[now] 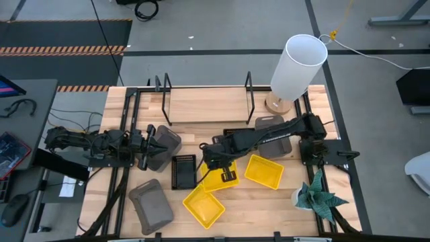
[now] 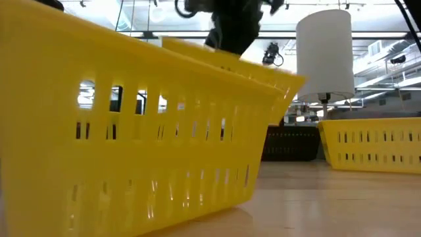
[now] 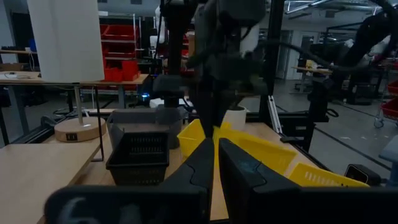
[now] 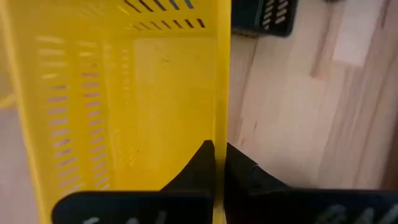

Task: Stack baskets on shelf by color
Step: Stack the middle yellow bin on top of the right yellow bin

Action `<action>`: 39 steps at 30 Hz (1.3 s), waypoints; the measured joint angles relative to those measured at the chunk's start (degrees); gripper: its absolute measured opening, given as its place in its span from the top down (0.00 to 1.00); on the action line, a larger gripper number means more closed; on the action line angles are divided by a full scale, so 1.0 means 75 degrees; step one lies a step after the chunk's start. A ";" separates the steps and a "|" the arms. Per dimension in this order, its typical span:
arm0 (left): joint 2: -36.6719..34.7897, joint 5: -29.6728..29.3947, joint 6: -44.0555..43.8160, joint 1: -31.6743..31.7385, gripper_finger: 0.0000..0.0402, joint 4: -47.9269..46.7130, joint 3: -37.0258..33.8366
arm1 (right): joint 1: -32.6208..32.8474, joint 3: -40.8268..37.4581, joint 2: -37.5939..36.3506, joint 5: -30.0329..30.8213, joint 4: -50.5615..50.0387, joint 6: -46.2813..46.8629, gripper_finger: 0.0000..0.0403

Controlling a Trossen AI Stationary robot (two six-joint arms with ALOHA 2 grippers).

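My right gripper (image 1: 212,161) (image 4: 219,163) reaches over the table's middle and is shut on a yellow basket (image 1: 220,176) (image 2: 230,66). A second yellow basket (image 1: 203,206) (image 2: 131,131) lies just nearer, a third (image 1: 264,171) (image 2: 375,141) to its right. A black basket (image 1: 183,171) (image 3: 140,152) sits left of the held one. One gray basket (image 1: 151,205) lies near the front left, another (image 1: 272,131) under the right arm. My left gripper (image 1: 149,146) (image 3: 214,165) is shut beside a third gray basket (image 1: 168,140). The shelf (image 1: 205,104) stands at the far edge. My right gripper pinches the long side wall (image 4: 221,112) of the yellow basket at its rim, one finger (image 4: 202,163) inside and one outside, from above pointing down. The basket hangs tilted; whether its near end touches the second yellow basket I cannot tell. Whether my left gripper touches the gray basket cannot be told.
A white lamp (image 1: 295,67) (image 2: 322,52) stands on a wooden base at the far right corner beside the shelf. A small potted plant (image 1: 319,195) sits near the front right. Bare wood shows along the front edge between the gray basket and the plant.
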 joint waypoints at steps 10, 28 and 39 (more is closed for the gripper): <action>0.0000 0.0000 0.0003 0.0003 0.92 0.0000 -0.0003 | 0.0590 -0.0003 -0.0790 0.0732 -0.1875 0.2480 0.97; 0.0000 0.0003 0.0003 0.0000 0.92 0.0003 -0.0003 | 0.1553 -0.2402 -0.2366 0.1032 -0.3336 0.6209 0.97; 0.0001 0.0001 0.0002 0.0000 0.91 0.0003 -0.0001 | 0.1696 -0.3521 -0.2690 0.0720 -0.2578 0.6714 0.97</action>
